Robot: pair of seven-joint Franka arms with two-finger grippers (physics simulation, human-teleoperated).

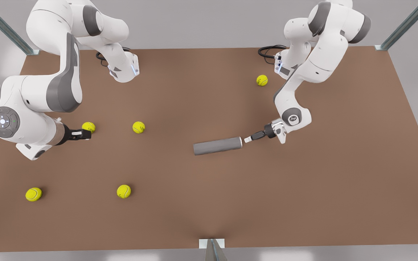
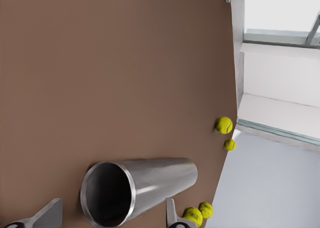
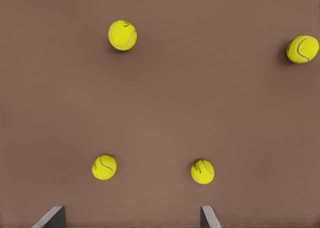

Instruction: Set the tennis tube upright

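The tennis tube (image 1: 217, 145) lies flat mid-tabletop (image 1: 303, 199), likely light, rigid and slippery, best gripped near its silvery open rim (image 2: 107, 194), where the left gripper (image 1: 248, 139) waits fingers wide; the right gripper (image 1: 85, 134), also spread, idles.

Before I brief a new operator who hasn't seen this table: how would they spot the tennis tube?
On the brown table, look just right of centre in the front view, at the left gripper tip. The tennis tube lies there on its side: the one long grey cylinder among round yellow tennis balls.
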